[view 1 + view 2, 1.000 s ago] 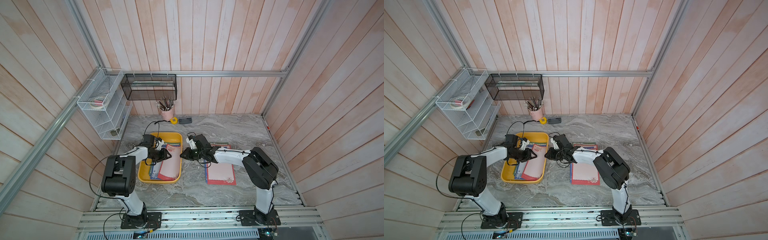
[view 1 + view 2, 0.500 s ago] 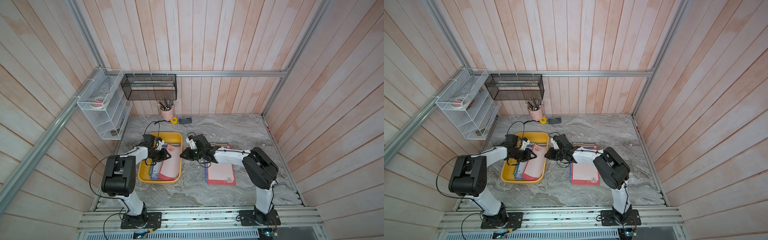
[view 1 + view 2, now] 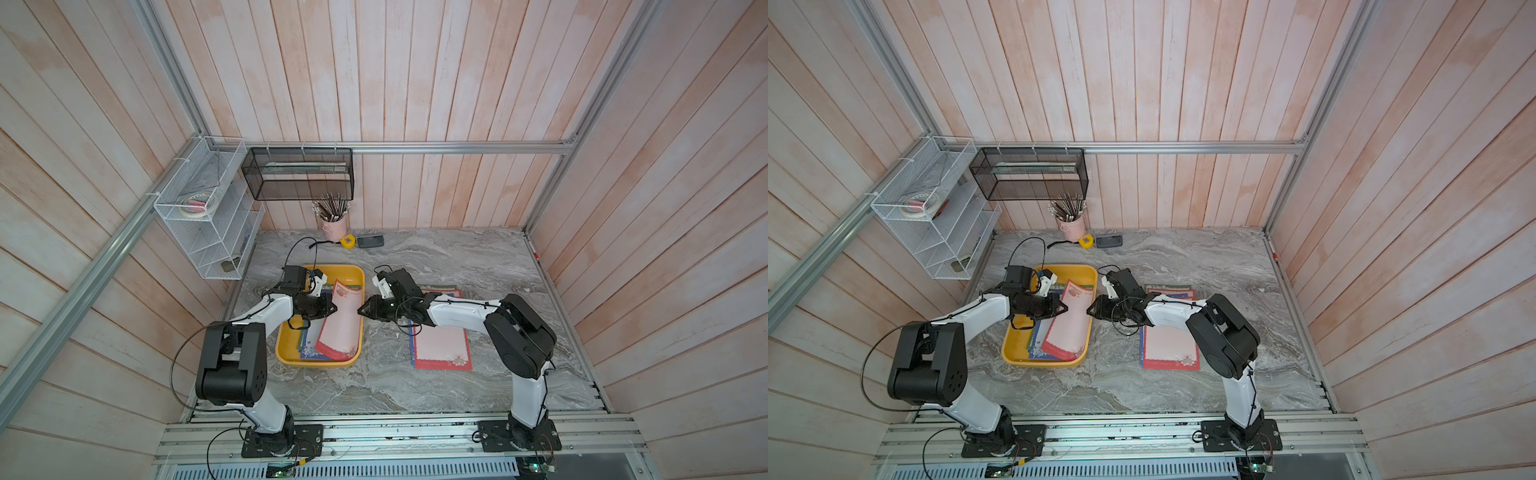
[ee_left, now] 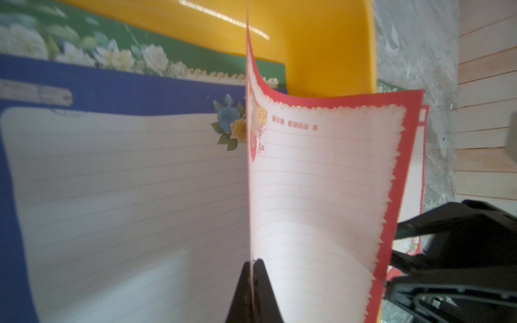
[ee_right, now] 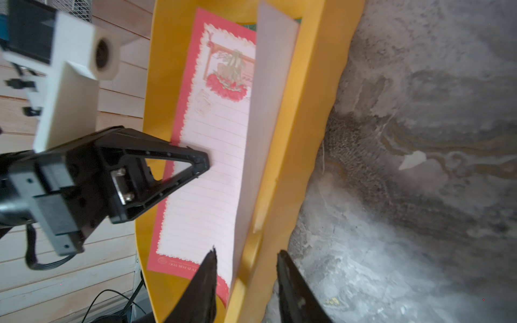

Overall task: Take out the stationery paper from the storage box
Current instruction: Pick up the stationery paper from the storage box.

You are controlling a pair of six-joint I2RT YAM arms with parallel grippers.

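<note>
Stationery paper point(image 3: 343, 326), pinched by left hand point(image 4: 254, 263), curls beside storage box point(image 3: 287, 351) wall; right hand point(image 5: 246, 257) spread astride both.

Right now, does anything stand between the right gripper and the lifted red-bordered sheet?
Nothing separate, but the open right gripper seems to straddle the raised edge of the red-bordered sheet and the side wall of the yellow tray, so closing here might pinch the wall.
</note>
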